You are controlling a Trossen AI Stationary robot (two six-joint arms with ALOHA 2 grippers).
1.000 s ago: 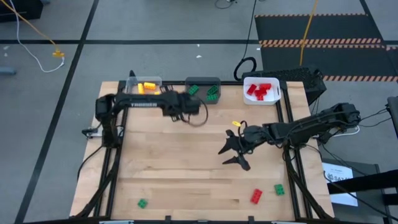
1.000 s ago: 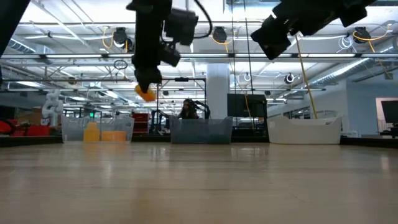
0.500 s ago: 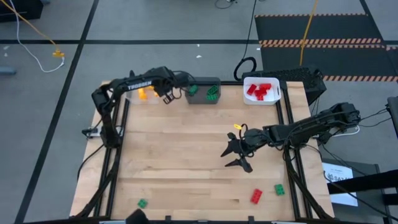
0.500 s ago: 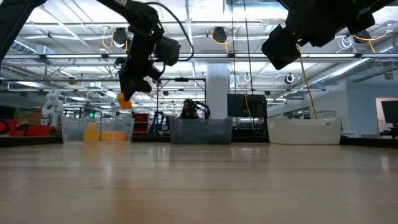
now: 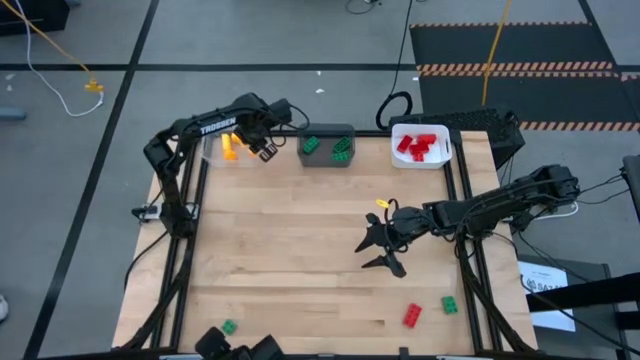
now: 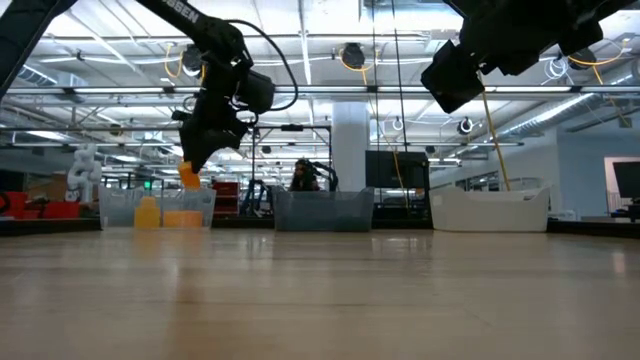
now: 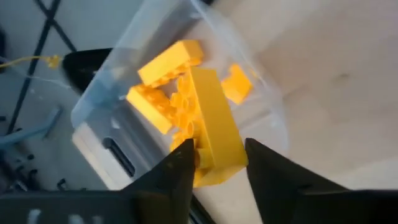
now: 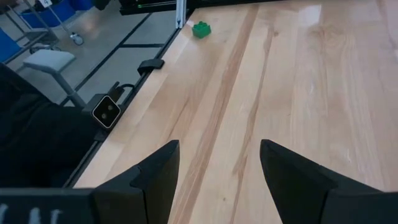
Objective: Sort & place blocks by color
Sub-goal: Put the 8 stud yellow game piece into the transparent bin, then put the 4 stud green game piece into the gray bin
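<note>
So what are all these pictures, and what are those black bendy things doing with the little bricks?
The black bendy things are two robot arms, each ending in a two-finger pincher. One camera looks straight down on the wooden table, one sits low at table height, and one rides on each arm's wrist.

The left gripper is over the clear bin at the back, pinching a yellow brick. More yellow bricks already lie inside that bin. The dark bin holds green bricks, and the white bin holds red bricks.

The right gripper hangs open and empty over the middle of the table. Loose bricks wait near the front edge: a green one, a red one and another green one.
</note>
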